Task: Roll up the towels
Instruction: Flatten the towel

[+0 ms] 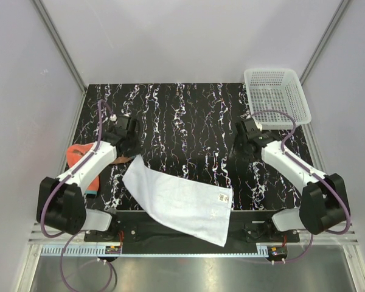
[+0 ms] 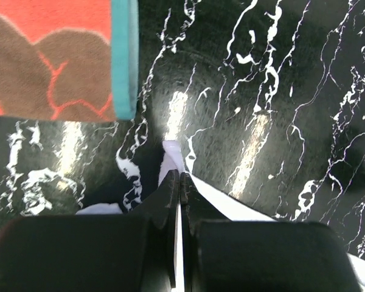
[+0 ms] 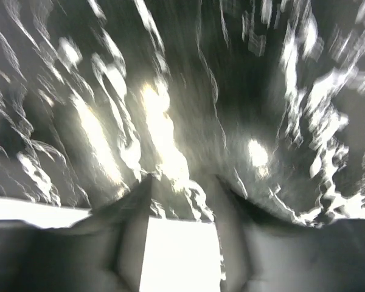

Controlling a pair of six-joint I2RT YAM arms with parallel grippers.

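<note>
Since a roll has to start from a flat sheet, the white towel (image 1: 179, 204) lies spread open on the near middle of the table (image 1: 188, 115). It sits at a slant, its small label (image 1: 222, 198) face up near its right edge, and its near-right corner reaches past the marbled surface towards my bases.

My left hand (image 1: 131, 152) is pressed together on the towel's far-left corner. In the left wrist view the white cloth (image 2: 231, 204) runs straight into the closed fingers (image 2: 170, 194). I judge I am holding that corner to keep the sheet taut and square, or to fold it over as the first turn of the roll.

The orange-red towel (image 1: 79, 155) lies at the left edge of the table, partly under my left arm. Up close its brown patches and teal edging (image 2: 125, 58) show it lying flat, apart from the white one. It looks parked there until the white towel is done.

My right hand (image 1: 242, 135) hangs over bare table right of centre, well apart from the towel. Its fingers (image 3: 134, 207) are spread with nothing between them, though that view is blurred. For an even roll I would bring it to the towel's far-right corner.

A white mesh basket (image 1: 277, 94) stands at the far right corner, out of the way of the rolling.
</note>
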